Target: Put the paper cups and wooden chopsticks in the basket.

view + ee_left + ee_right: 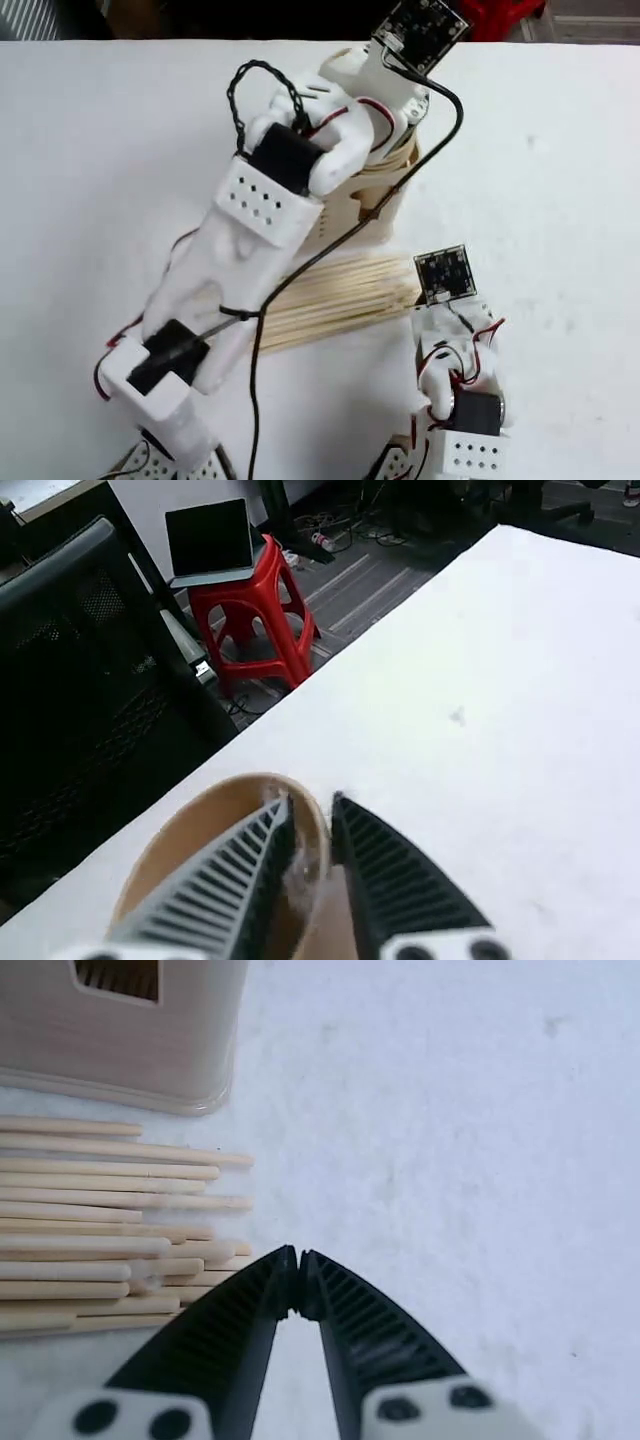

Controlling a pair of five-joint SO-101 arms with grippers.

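Left gripper [312, 810] is clamping the wall of a brown paper cup [190, 830]: the rim is sitting between the jaws and the cup mouth is opening to one side of them. Right gripper [298, 1260] is hovering with jaws together, gripping nothing. Wooden chopsticks [100, 1230] are lying on the table [450, 1110] just beside its tips, with the basket [150, 1040] beyond the pile.

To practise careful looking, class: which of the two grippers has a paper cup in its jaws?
The left gripper: its jaws pinch the rim of a paper cup. The right gripper, beside the chopsticks, is shut on nothing.
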